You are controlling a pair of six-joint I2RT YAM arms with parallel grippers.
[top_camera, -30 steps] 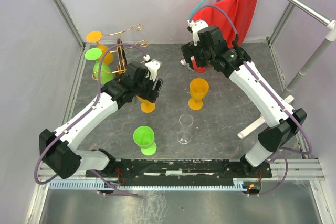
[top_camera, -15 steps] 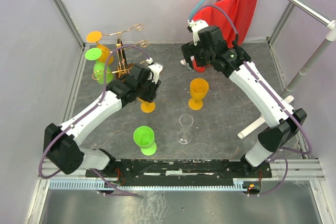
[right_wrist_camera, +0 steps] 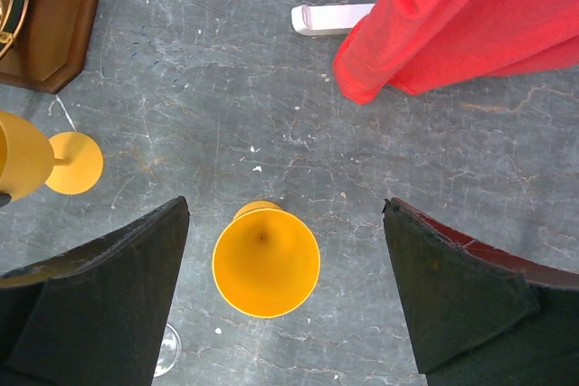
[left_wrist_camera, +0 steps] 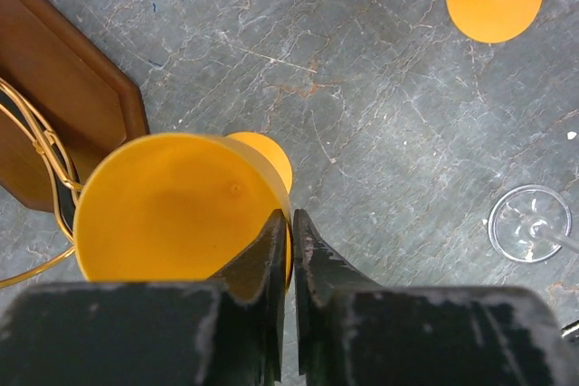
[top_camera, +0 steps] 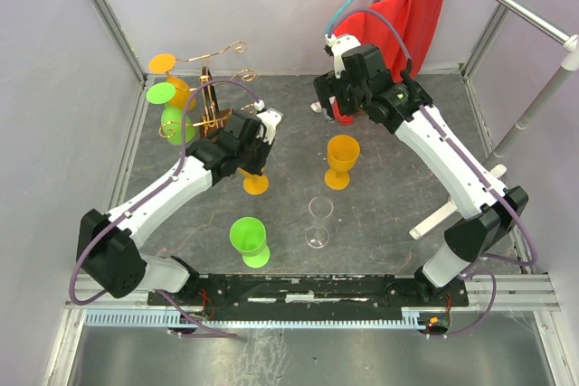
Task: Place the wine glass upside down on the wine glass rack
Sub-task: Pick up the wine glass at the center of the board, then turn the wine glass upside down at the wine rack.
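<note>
Overhead, the left arm [top_camera: 208, 164] hides all of the orange glass [top_camera: 255, 184] but its foot.

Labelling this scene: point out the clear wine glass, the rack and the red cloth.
clear wine glass [top_camera: 318, 221]: top view, on its bowl.
wine glass rack [left_wrist_camera: 72, 88]: left wrist view, wooden base.
red cloth [right_wrist_camera: 488, 15]: right wrist view, middle of fabric.

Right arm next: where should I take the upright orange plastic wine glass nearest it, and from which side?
Probably the bowl of the orange plastic wine glass, from straight above. It stands upright, mouth up, almost under the open right gripper, and its round bowl looks narrower than the jaw gap.
</note>
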